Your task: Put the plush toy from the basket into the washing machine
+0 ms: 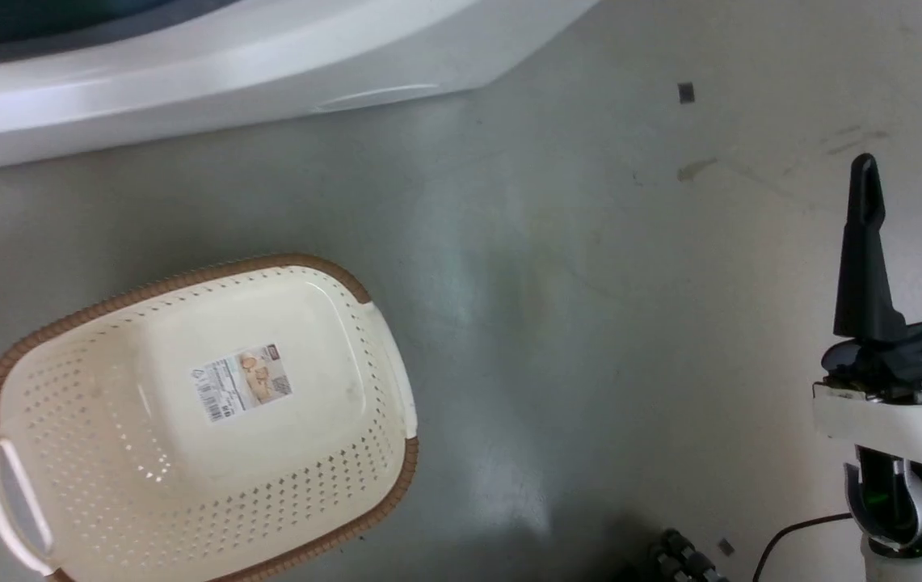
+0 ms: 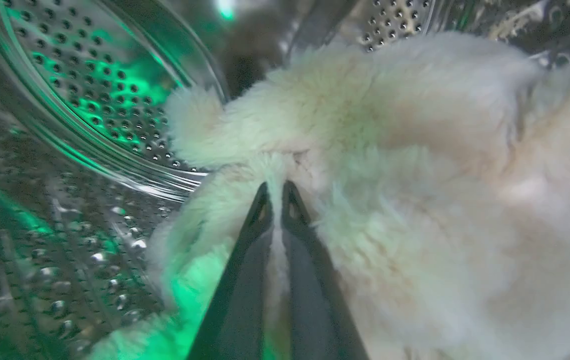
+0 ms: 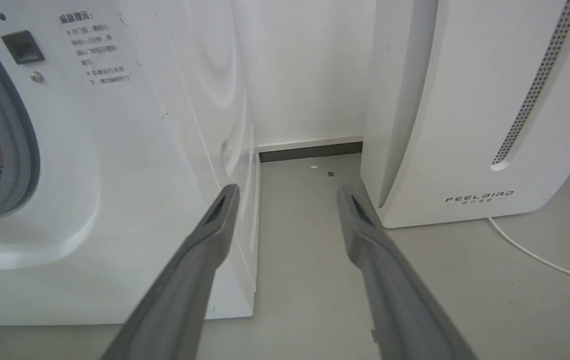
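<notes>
Your left pincer, low at centre and close to the lens, is nearly closed on a tuft of the plush toy, which lies inside the steel drum. By my reading, only letting go and pulling out remain. The head view adds the empty basket at lower left and your right pincer, open and holding nothing. The right wrist view shows the washing machine from outside.

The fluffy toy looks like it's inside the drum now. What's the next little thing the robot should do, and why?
Probably open the left tool and let go. It is pinched shut on the fur of the plush toy, which already lies inside the washing machine drum, and the basket on the floor is empty.
</notes>
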`<state>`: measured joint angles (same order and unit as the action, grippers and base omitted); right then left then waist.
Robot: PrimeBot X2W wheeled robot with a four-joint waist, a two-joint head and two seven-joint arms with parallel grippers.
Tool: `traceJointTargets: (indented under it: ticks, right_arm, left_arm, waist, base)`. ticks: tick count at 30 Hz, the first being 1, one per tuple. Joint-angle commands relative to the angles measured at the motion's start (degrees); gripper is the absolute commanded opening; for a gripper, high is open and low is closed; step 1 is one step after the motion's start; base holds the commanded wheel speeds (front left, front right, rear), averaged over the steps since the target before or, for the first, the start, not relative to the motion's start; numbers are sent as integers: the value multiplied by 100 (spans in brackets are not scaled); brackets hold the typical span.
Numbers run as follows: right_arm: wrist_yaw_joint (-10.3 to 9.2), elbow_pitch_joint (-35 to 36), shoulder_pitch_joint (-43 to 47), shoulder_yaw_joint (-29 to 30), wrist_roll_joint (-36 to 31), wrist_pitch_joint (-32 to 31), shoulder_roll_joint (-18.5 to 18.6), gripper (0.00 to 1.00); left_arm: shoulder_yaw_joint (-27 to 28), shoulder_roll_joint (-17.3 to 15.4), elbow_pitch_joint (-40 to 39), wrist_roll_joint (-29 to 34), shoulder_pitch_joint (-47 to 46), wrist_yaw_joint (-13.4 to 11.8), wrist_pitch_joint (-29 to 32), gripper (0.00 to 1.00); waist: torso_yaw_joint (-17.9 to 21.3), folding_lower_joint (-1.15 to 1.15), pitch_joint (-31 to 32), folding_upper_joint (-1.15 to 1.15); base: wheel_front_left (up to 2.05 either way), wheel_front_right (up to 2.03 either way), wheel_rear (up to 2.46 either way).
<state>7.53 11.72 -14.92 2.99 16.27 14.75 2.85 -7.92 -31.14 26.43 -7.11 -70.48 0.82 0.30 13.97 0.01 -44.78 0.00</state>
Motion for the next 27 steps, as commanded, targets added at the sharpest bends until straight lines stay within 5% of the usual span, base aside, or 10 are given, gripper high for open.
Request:
traceJointTargets:
  ticks: [1, 9, 18, 19, 27]
  right_arm:
    - [-4, 35, -135, -26, 65, 25, 3, 100]
    - [-4, 54, -184, -35, 165, 25, 3, 100]
    - [-4, -30, -187, 15, 71, 25, 3, 100]
    - [-4, -47, -194, 18, 60, 25, 3, 100]
    - [-4, -201, -132, 65, -216, 25, 3, 100]
  left_arm:
    - [-40, -23, 163, -5, -250, 97, 41, 0]
    - [-276, 19, 1163, -48, -761, 348, 287, 0]
    - [-530, 224, 1798, -86, -834, 469, -264, 0]
    - [-564, 238, 1859, -75, -824, 476, -345, 95]
    - [-704, 512, 2363, -218, -401, 522, -1112, 100]
  waist:
    - [153, -1, -204, 0]
    - [204, -1, -449, 0]
    - [58, -1, -293, 0]
    - [39, -1, -239, 0]
    - [-230, -1, 552, 0]
  base:
    - [0, 0, 0]
    - [0, 0, 0]
    - [0, 0, 0]
    - [0, 0, 0]
    - [0, 0, 0]
